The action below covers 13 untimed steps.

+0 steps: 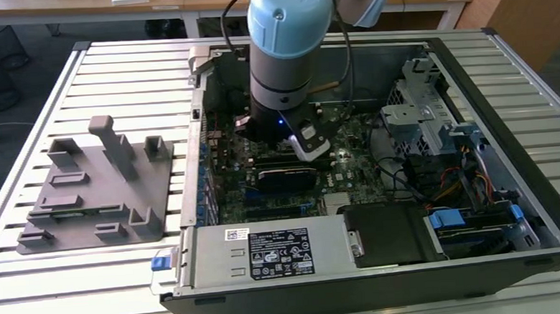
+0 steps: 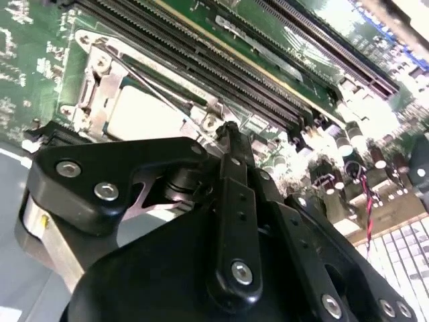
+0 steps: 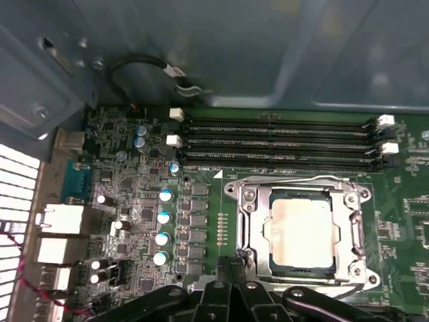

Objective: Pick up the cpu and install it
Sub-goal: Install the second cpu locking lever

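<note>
Claw (image 3: 231, 268) clenched empty beside pale silver square cpu (image 3: 301, 231) seated in its socket frame (image 3: 355, 231).

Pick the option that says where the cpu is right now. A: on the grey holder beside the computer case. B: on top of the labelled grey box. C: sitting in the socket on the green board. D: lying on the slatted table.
C: in the first wrist view the cpu lies flat inside the socket on the green board.
</note>
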### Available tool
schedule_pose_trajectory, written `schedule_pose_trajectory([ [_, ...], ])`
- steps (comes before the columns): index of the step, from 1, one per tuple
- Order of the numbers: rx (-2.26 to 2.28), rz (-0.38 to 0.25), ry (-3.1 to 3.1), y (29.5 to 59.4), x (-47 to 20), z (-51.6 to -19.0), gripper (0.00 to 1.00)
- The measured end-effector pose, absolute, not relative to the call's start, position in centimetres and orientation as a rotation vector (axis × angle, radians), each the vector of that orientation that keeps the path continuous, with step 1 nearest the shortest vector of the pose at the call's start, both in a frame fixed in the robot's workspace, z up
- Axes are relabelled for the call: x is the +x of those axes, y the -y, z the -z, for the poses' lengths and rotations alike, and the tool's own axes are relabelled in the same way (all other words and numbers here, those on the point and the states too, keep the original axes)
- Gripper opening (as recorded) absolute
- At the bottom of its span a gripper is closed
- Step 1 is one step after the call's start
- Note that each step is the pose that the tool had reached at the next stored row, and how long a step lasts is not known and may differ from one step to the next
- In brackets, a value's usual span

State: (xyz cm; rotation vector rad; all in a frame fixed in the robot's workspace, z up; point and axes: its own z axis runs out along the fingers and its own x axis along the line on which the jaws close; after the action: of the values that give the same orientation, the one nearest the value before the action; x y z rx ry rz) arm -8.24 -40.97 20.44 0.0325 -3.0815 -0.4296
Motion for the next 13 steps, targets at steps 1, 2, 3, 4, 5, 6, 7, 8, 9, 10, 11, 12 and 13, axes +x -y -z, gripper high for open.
schedule_pose_trajectory([
  [1,0.033,0.430,3.081,41.0,-8.2,-20.7,0.11],
  [2,0.033,0.430,3.081,41.0,-8.2,-20.9,0.11],
  [3,0.033,0.430,3.081,41.0,-8.2,-21.1,0.11],
  [4,0.033,0.430,3.081,41.0,-8.2,-21.2,0.11],
  [5,0.033,0.430,3.081,41.0,-8.2,-21.4,0.11],
  [6,0.033,0.430,3.081,41.0,-8.1,-21.6,0.11],
  [7,0.032,0.430,3.081,41.0,-8.1,-21.7,0.11],
  [8,0.033,0.430,3.081,41.0,-8.0,-21.8,0.11],
  [9,0.032,0.430,3.081,41.0,-8.0,-22.0,0.11],
  [10,0.032,0.430,3.080,41.0,-7.8,-22.0,0.11],
  [11,0.032,0.430,3.080,40.9,-7.7,-22.1,0.11],
  [12,0.032,0.430,3.080,40.9,-7.5,-22.1,0.11],
  [13,0.032,0.430,3.079,40.9,-7.2,-22.1,0.11],
])
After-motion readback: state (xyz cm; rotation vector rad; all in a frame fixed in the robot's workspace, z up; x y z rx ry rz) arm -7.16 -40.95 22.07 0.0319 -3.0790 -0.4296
